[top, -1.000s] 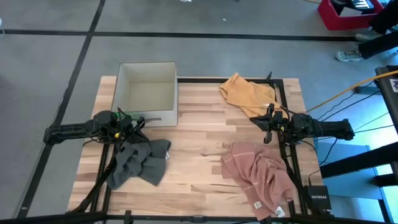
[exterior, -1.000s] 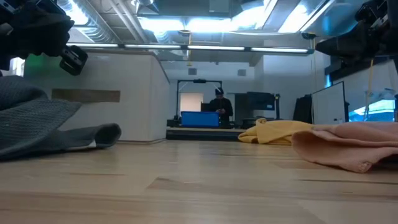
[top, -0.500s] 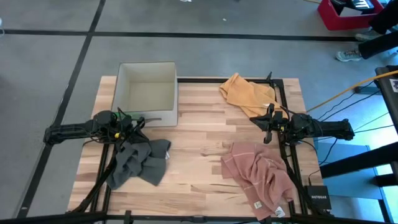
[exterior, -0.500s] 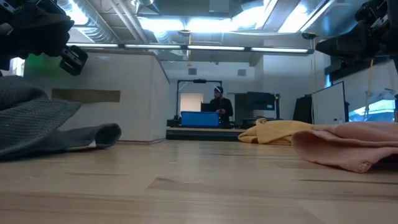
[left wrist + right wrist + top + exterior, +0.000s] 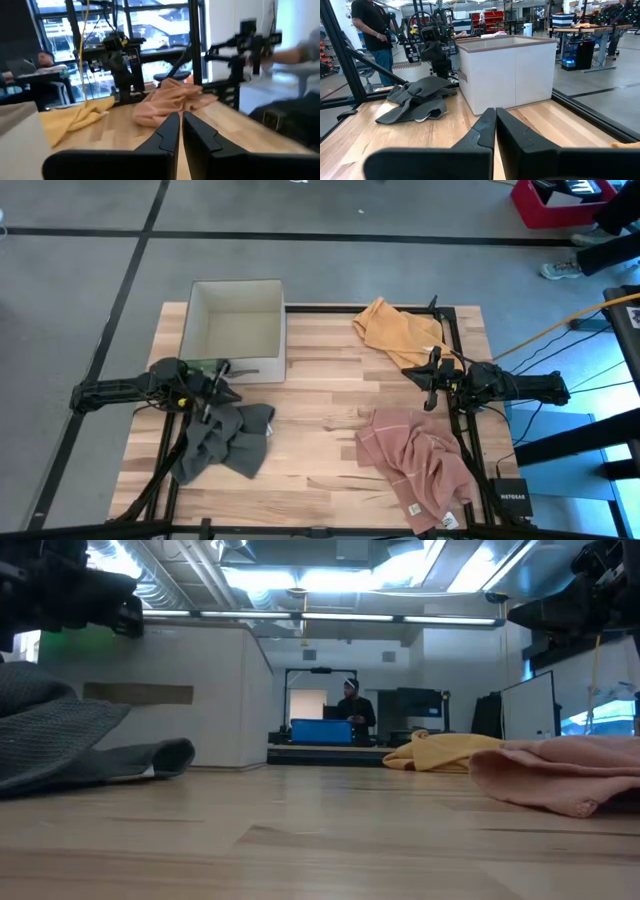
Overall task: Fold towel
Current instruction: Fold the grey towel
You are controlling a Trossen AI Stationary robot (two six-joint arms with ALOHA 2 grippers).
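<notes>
My tool [image 5: 495, 131] is pointing, fingers pressed together, across the wooden desk [image 5: 365, 145] toward a crumpled grey towel [image 5: 417, 97] lying beside a white box [image 5: 507, 72]; a person [image 5: 370, 25] is standing beyond.

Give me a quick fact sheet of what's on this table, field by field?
Table: wooden top
Grey towel: crumpled, near left corner
Pink towel: crumpled, near right side
Yellow towel: bunched, far right
Box: white, open, far left
Left gripper: above the grey towel, jaws shut, empty
Right gripper: between yellow and pink towels, jaws shut, empty
</notes>
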